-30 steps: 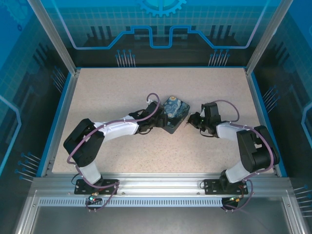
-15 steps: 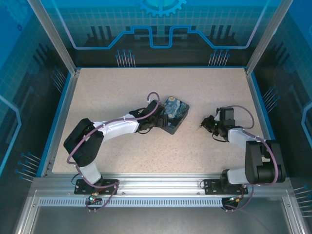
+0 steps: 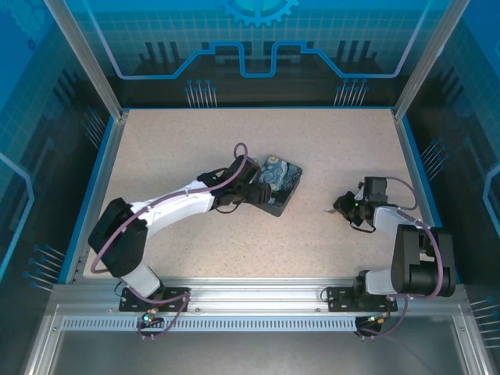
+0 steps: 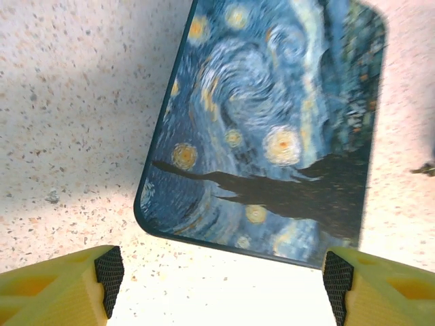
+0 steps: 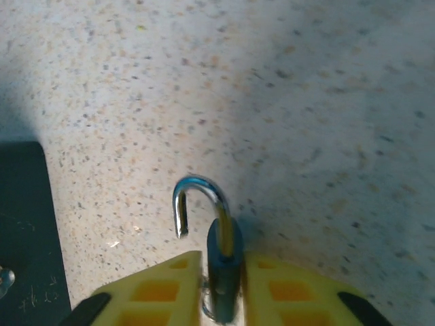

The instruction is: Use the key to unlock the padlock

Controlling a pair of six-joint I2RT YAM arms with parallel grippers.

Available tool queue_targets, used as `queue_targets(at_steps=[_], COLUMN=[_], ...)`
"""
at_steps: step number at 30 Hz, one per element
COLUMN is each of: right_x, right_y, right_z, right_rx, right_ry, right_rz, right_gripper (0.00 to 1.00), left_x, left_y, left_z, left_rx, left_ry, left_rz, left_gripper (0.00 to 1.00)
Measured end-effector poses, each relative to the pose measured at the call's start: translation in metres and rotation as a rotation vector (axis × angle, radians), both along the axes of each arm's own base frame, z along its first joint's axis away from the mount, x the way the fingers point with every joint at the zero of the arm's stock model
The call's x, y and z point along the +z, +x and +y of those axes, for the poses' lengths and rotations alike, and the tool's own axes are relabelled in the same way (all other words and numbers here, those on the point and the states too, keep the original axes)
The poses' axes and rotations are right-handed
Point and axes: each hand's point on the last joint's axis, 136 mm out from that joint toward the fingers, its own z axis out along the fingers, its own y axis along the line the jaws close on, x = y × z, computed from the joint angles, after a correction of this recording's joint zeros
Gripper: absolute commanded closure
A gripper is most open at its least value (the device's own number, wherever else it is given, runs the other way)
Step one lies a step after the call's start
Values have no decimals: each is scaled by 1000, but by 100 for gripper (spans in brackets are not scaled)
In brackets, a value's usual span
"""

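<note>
We see the left gripper (image 4: 223,275) with its 2 fingers wide apart and holding nothing, just short of the printed box (image 4: 272,136) at the middle of the table (image 3: 195,141). The right gripper (image 5: 223,259) flanks the padlock (image 5: 223,234), whose shackle is swung open, near the table's right edge. We cannot tell whether its fingers press on the padlock.
</note>
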Motion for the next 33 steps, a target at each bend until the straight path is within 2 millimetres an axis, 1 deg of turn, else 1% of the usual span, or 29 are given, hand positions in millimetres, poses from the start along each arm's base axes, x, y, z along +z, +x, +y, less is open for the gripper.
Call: queue_targets(at_steps=[1, 2, 7, 8, 9, 10, 11, 12, 13, 15, 16, 18, 23, 25, 28, 30, 33], right_x=[0, 1, 7, 9, 12, 16, 21, 26, 31, 43, 51, 66, 116, 138, 165, 176, 177], right_y=[-2, -4, -6, -7, -8, -9, -9, -9, -10, -10, -10, -8, 7, 15, 27, 34, 46], right_z=[-1, -3, -6, -6, -7, -7, -7, -8, -8, -8, -8, -9, -12, -10, -3, 3, 12], right_rx=[-9, -17, -34, -36, -41, -44, -45, -48, -48, -52, -53, -56, -48, -30, -3, 20, 85], right_ry=[1, 2, -7, -9, -9, -10, -12, -13, -16, -22, -24, -28, -86, -147, -254, -347, -502], right_rz=[4, 8, 2, -1, -6, -15, -24, -37, -49, -76, -94, -129, -256, -312, -380, -421, -459], right_gripper=[56, 51, 31, 30, 26, 24, 19, 17, 12, 8, 2, 0, 0, 0, 0, 0, 0], left_x=[8, 16, 48, 53, 59, 64, 67, 71, 74, 78, 79, 82, 92, 95, 93, 88, 79], left_y=[-1, -2, -5, -6, -6, -7, -8, -9, -10, -13, -14, -15, -11, -11, -11, -11, -11], left_z=[1, 2, 12, 15, 19, 23, 27, 31, 36, 45, 50, 60, 93, 113, 143, 163, 185], left_rx=[0, 1, 22, 31, 39, 48, 56, 63, 70, 86, 94, 116, 187, 220, 271, 300, 315], left_ry=[-12, -23, -74, -85, -96, -102, -108, -113, -114, -115, -112, -104, -60, -34, 11, 57, 152], left_rz=[-13, -26, -73, -80, -90, -97, -101, -108, -115, -123, -126, -133, -196, -248, -332, -397, -487], left_gripper=[21, 20, 18, 17, 14, 11, 9, 7, 1, 1, 1, 1, 1, 1, 1, 1, 1])
